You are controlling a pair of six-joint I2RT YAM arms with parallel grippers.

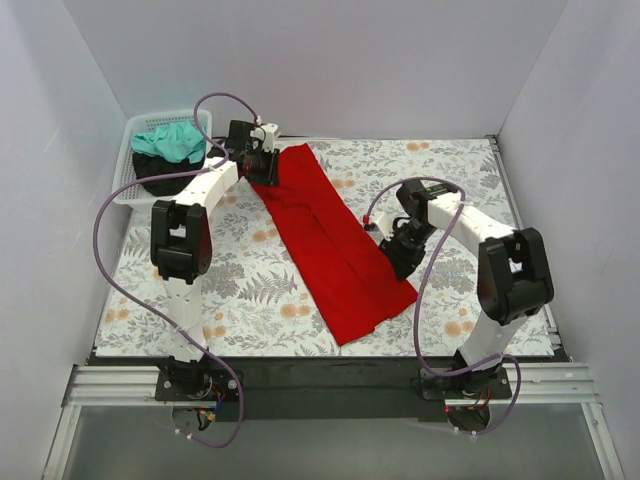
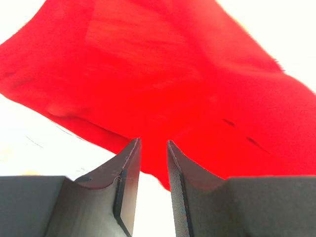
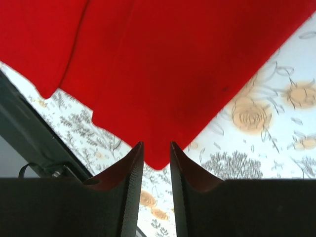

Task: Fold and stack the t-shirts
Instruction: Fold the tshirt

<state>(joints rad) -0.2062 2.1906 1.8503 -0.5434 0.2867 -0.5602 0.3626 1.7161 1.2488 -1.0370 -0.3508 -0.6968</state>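
Note:
The red t-shirt [image 1: 330, 240] lies flat as a long folded strip, running diagonally from far left to near right on the floral cloth. My left gripper [image 1: 262, 165] is at its far left corner. In the left wrist view the jaws [image 2: 153, 141] stand a narrow gap apart, with the red shirt's [image 2: 173, 74] edge at the tips. My right gripper [image 1: 398, 258] is at the shirt's right edge near its near corner. Its jaws [image 3: 156, 144] are also narrowly apart, with a corner of the red shirt [image 3: 163, 59] between the tips. A teal shirt [image 1: 170, 140] and a black shirt [image 1: 165, 175] sit in the basket.
The white mesh basket [image 1: 128, 190] stands at the far left corner. The grey-and-orange floral cloth [image 1: 250, 290] covers the table and also shows in the right wrist view [image 3: 256, 143]. White walls close in the left, far and right sides.

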